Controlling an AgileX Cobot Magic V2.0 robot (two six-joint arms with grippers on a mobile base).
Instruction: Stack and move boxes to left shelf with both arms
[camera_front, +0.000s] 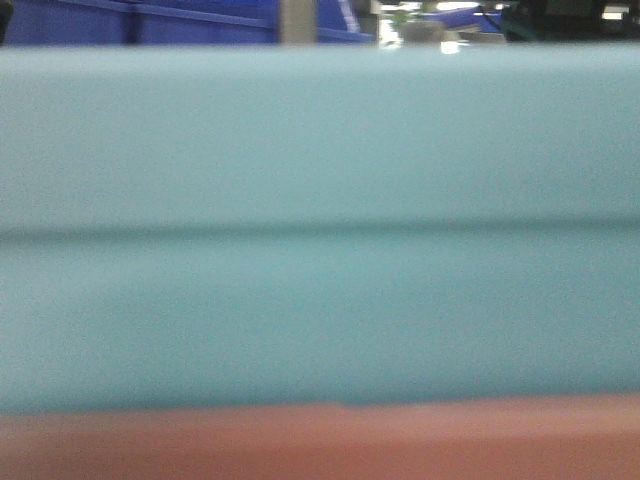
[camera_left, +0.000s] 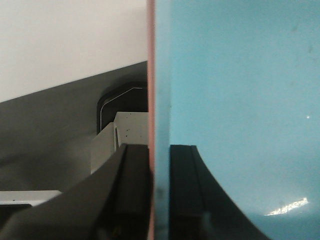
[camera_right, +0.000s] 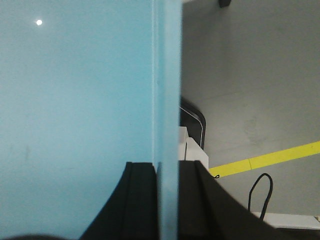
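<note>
You're in a warehouse or factory hall: bare grey concrete floor (camera_right: 250, 75) marked with a yellow line (camera_right: 265, 161), dark blue bins (camera_front: 150, 22) at the back, and a pale wall (camera_left: 65, 35).

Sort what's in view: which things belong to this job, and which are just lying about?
Job: blue box; pink box below it; left gripper and right gripper, each clamped on a box wall.
Lying about: dark blue bins behind; yellow floor line.
</note>
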